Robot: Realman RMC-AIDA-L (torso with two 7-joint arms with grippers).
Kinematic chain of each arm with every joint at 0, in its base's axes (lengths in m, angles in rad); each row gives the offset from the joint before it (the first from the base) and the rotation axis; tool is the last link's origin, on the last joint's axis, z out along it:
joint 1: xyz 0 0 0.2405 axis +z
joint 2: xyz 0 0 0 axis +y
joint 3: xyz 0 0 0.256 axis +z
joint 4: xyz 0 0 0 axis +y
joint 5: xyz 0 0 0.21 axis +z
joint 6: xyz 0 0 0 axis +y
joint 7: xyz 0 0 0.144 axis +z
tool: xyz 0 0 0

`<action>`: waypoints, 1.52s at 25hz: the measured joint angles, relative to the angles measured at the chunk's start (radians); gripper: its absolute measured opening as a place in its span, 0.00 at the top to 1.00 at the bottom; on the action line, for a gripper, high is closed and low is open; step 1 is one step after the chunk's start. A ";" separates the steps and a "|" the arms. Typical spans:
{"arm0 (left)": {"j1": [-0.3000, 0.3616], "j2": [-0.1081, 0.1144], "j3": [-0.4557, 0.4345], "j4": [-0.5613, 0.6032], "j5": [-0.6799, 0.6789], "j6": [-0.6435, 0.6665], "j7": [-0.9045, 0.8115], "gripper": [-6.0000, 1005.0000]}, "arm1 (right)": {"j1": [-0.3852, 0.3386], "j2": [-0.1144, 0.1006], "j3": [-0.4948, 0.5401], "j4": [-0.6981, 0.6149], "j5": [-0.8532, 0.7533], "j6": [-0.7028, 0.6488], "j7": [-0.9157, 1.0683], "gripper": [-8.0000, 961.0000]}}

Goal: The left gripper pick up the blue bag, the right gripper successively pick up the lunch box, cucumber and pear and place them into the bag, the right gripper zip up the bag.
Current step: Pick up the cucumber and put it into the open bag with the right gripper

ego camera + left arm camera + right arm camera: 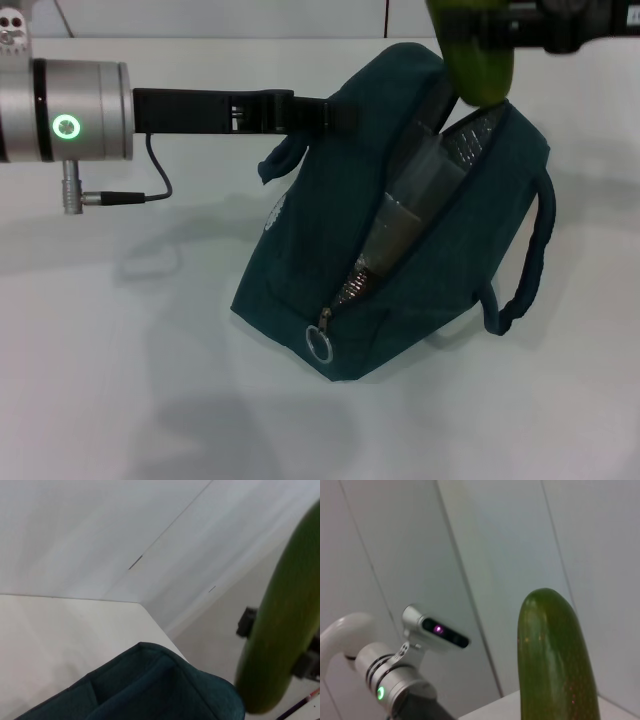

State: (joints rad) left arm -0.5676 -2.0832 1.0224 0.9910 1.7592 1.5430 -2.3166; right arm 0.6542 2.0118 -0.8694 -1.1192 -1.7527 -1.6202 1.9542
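One blue bag (400, 250) on the white table (120, 380), unzipped, one lunch box (410, 215) inside. Left gripper (335, 115) clamped on the bag's rim. One cucumber (478, 60) hangs over the opening, held by the right gripper (520, 30), fingers closed on it.

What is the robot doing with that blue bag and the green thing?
It is packing lunch. The left gripper holds the blue bag by its upper edge, so the bag's unzipped top stays open on the white table. The right gripper holds the cucumber just above the opening. The clear lunch box is already inside. The pear is not in view.
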 joint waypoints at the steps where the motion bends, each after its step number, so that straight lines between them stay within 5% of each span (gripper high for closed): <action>1: 0.000 0.000 0.000 0.000 0.000 -0.001 0.000 0.93 | -0.002 0.001 -0.001 0.013 0.001 -0.005 -0.011 0.41; 19: 0.003 -0.002 -0.001 0.000 -0.001 -0.005 0.000 0.93 | -0.062 0.007 -0.159 0.225 0.126 0.013 -0.402 0.41; 30: 0.000 -0.001 -0.006 0.000 -0.001 -0.009 -0.003 0.93 | -0.067 0.003 -0.162 0.228 0.136 -0.039 -0.428 0.41; 38: 0.004 -0.001 -0.011 -0.001 -0.001 -0.009 0.000 0.93 | -0.062 0.001 -0.164 0.223 0.136 -0.081 -0.429 0.32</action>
State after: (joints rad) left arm -0.5641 -2.0847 1.0109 0.9902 1.7578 1.5338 -2.3165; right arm 0.5923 2.0127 -1.0338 -0.8959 -1.6166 -1.7007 1.5253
